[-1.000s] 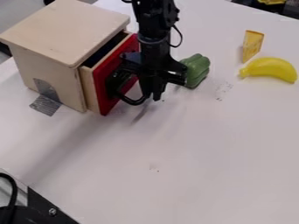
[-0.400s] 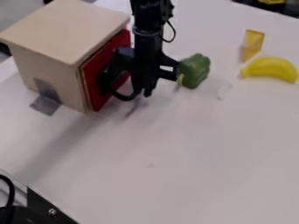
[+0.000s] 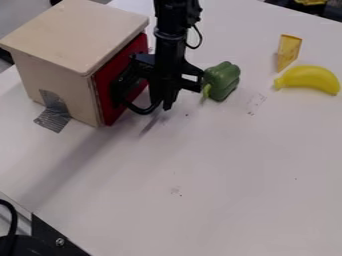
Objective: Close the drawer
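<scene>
The tool (image 3: pixel 162 106) hangs down just beside the red-fronted drawer (image 3: pixel 110 111); whether it is clenched or released, I cannot tell. The drawer sits closed in the wooden box (image 3: pixel 70 37), near the tool's other side a green pepper (image 3: pixel 224 80).

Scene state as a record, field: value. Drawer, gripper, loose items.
drawer: red front at the wooden box, looks closed or nearly so
gripper: beside the red front, pointing down
tape: from box side onto table
green pepper: on table, image-right of gripper
yellow wedge: on table, beyond banana
banana: on table, image-right of pepper
</scene>
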